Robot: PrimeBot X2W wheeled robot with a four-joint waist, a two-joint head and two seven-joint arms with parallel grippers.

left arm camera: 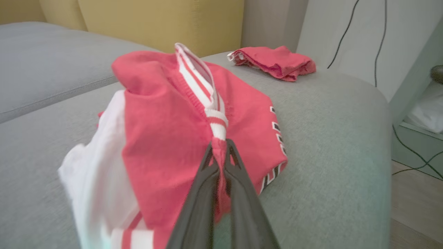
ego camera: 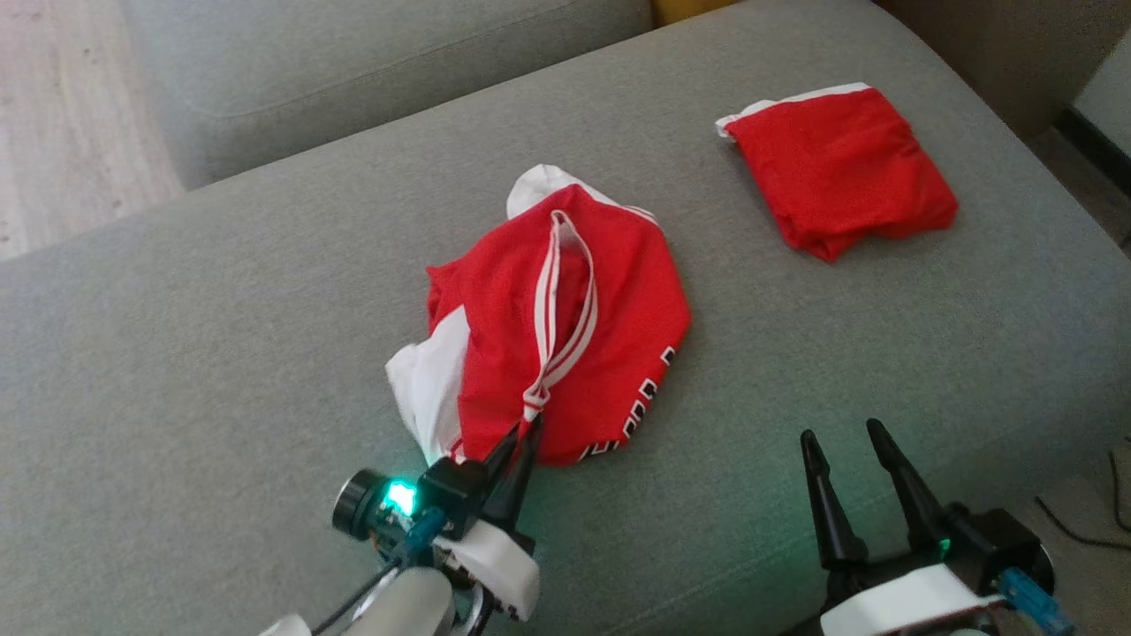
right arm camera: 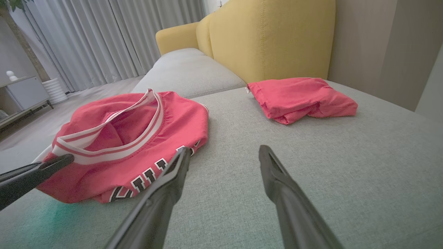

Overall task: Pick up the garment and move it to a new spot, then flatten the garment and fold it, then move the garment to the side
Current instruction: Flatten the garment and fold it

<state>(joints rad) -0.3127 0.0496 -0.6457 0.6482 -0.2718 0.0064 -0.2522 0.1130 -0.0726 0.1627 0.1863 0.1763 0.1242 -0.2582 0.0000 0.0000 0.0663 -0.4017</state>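
Pinching the red-and-white garment (ego camera: 565, 327) by its striped trim, the left gripper (ego camera: 523, 433) is holding it bunched on the grey sofa cushion (ego camera: 221, 353); the right gripper (ego camera: 841, 430) is hovering beside it, fingers spread.

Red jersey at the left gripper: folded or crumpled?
Crumpled. The red jersey lies in a rumpled heap on the sofa cushion, collar trim raised, its edge pinched by the left gripper.

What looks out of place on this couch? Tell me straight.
The red-and-white jersey lies crumpled in a heap on the grey cushion, with its collar band sticking up. The left gripper is shut on the fabric by the striped trim. The other red garment, to the right, is folded. Nothing looks torn or spilled.
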